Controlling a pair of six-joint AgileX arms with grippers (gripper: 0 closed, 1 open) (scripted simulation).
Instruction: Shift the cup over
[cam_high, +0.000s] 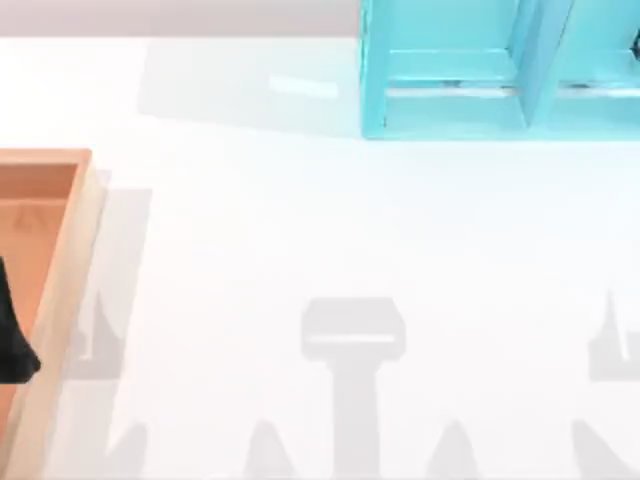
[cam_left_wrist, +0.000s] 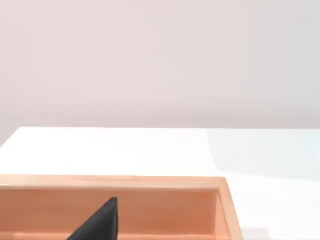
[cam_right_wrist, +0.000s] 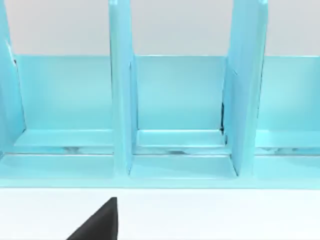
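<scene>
Wooden tray (cam_high: 62, 260) at table (cam_high: 300, 230) left edge, blue rack (cam_high: 480, 80) far right. Can't tell either gripper's state.

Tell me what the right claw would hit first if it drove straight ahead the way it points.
Probably the blue divided rack: the right wrist view faces its middle compartment squarely across a strip of bare white table. Nothing stands between, though the depth is unclear.

- The shallow orange wooden tray (cam_high: 60, 250) runs off the top view's left and bottom edges.
- The light-blue divided rack (cam_high: 450, 70) is cut by the top and right edges.
- A black finger tip (cam_left_wrist: 100, 222) is cropped.
</scene>
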